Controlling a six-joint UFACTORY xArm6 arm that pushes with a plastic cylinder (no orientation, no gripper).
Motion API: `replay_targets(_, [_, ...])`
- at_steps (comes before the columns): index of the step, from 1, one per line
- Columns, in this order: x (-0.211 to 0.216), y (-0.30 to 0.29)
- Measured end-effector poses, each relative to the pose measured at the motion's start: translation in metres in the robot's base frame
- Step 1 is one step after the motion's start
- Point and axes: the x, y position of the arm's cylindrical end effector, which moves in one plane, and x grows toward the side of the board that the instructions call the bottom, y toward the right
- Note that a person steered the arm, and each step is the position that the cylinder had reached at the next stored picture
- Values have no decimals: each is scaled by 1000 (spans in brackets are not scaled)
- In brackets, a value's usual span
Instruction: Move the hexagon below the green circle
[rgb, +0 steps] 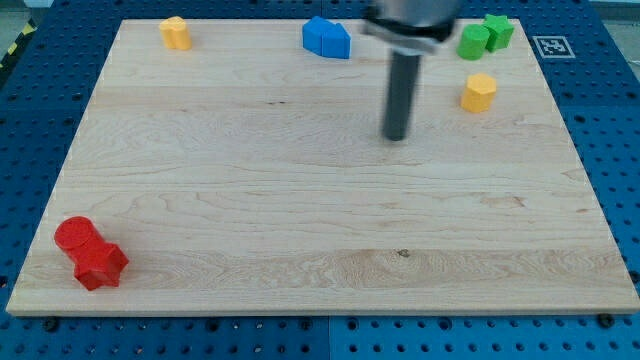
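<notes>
Yellow hexagon (479, 92) right of my tip (397, 137), green circle (473, 41) above, pale wood board (300, 220)

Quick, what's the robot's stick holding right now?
My tip: nothing, it cannot grip. It rests on bare board, touching no block, to the view's left of the yellow hexagon and below-left of the green circle.

No readable text, numbers or brands anywhere in my view; only sign is a black-and-white square fiducial marker (548, 46) on the blue pegboard (610, 110), just off the wooden board (300, 200) at the view's top right, pattern too small to decode.
</notes>
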Motion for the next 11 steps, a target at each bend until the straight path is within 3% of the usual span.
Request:
replay_targets(1, [-1,86])
replay_targets(3, [-39,132])
replay_targets(7, [-71,119])
replay_targets(9, [-40,118])
replay_targets(11, [-45,117])
